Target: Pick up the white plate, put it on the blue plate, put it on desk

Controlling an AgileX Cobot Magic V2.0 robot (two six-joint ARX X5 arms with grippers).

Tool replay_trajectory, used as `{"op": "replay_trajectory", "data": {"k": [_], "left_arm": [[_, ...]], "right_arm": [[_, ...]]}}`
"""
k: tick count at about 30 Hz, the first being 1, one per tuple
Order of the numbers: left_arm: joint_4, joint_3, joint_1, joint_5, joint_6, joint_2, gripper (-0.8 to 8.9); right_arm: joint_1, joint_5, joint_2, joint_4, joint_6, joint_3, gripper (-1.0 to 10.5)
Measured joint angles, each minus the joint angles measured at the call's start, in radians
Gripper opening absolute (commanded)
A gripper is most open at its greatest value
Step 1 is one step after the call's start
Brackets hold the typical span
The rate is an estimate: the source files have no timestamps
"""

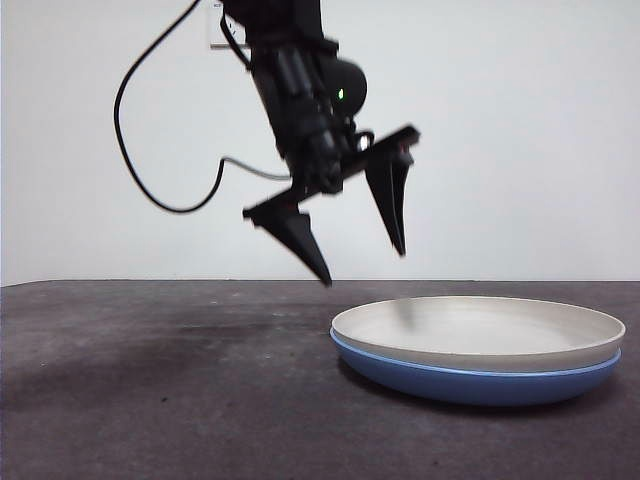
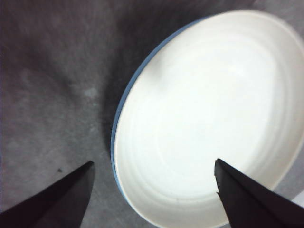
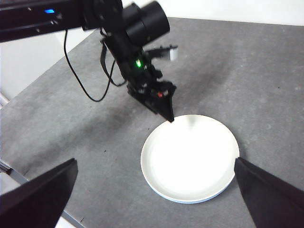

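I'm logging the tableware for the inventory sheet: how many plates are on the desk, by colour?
White plates: 1, the white plate, stacked on the blue one.
Blue plates: 1, the blue plate, resting on the desk.
Total: 2 plates.

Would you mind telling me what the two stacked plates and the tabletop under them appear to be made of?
The round cream-white plate looks like smooth ceramic or melamine, with a soft sheen and faint concentric rings. The glossy blue plate beneath it looks similar, its rim catching light. The dark grey mottled desk seems matte, perhaps laminate or stone-look; the pictures cannot settle it.
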Motion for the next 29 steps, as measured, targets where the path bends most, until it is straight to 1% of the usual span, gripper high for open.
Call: {"op": "replay_trajectory", "data": {"k": [6, 9, 10, 12, 14, 16, 20, 23, 27, 29], "left_arm": [[-0.143, 0.19, 0.0, -0.068, 0.038, 0.0, 4.13], [-0.152, 0.241, 0.001, -0.094, 0.048, -0.013, 4.17], [-0.153, 0.241, 0.002, -0.096, 0.049, -0.025, 4.25], [-0.154, 0.241, 0.002, -0.099, 0.055, -0.066, 4.77], [-0.154, 0.241, 0.002, -0.1, 0.064, -0.124, 5.04], [-0.154, 0.241, 0.002, -0.099, 0.072, -0.194, 5.02], [-0.154, 0.241, 0.002, -0.1, 0.084, -0.357, 5.03], [-0.153, 0.235, 0.002, -0.132, 0.093, -0.462, 5.1], [-0.151, 0.163, 0.003, -0.174, 0.099, -0.603, 5.72], [-0.151, 0.11, 0.003, -0.175, 0.103, -0.672, 5.73]], "right_arm": [[0.0, 0.001, 0.0, 0.0, 0.0, 0.0, 6.0], [0.0, 0.014, 0.0, 0.0, 0.0, 0.0, 6.0], [0.0, 0.024, 0.0, 0.0, 0.0, 0.0, 6.0], [0.0, 0.045, 0.0, 0.0, 0.0, 0.0, 6.0], [0.0, 0.058, 0.0, -0.002, 0.0, 0.0, 6.0], [0.0, 0.073, 0.0, -0.003, 0.0, 0.0, 6.0], [0.0, 0.076, 0.0, -0.004, 0.0, 0.0, 6.0], [0.0, 0.076, 0.0, -0.004, 0.0, 0.0, 6.0], [0.0, 0.076, 0.0, -0.004, 0.0, 0.0, 6.0], [0.0, 0.076, 0.0, -0.004, 0.0, 0.0, 6.0]]}}
